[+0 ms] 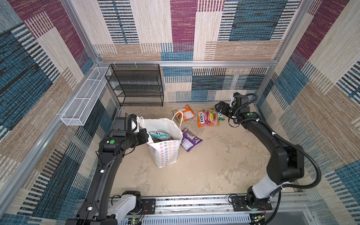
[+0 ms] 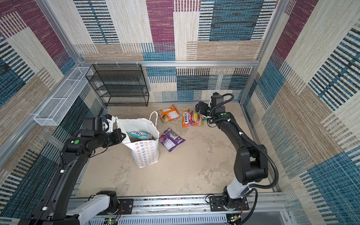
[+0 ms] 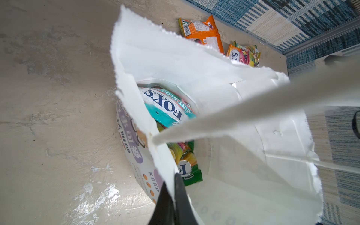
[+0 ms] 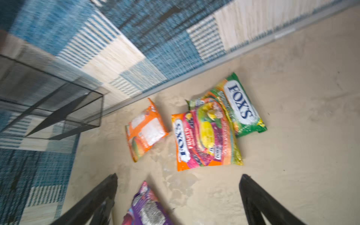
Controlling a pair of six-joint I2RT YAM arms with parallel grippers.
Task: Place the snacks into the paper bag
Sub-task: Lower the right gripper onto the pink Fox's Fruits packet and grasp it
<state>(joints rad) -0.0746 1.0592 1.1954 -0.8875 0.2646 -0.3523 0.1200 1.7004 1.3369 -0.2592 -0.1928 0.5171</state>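
1. Patterned woven walls (image 1: 183,25) close in a beige tabletop (image 1: 214,165), and everything we handle sits on that surface.
2. On its left half the paper bag (image 1: 165,153) stands upright. The left gripper (image 3: 175,183) is clamped on the bag's rim and holds the mouth open. Inside, a teal packet (image 3: 165,105) lies on top of other snacks.
3. At the far right the right gripper (image 4: 179,176) hangs above the table with its fingers spread wide and nothing between them.
4. Four packets are not yet bagged.
   - The fruit packet (image 4: 204,138) lies flat over part of the green packet (image 4: 241,105).
   - The orange packet (image 4: 146,130) is just beside them on the bag's side.
   - The purple packet (image 1: 190,139) lies just beside the bag's right wall.
5. What we think the next move turns on:
   - In both top views the fruit packet lies just left of the right gripper, toward the bag, and well apart from the left gripper, which is busy with the rim. So the right arm is the nearer one.
   - The packet's longer side seems to run front to back on the table, toward the back wall.
   - We judge the fingers should straddle the shorter span and take this top packet first, since it covers the green one.
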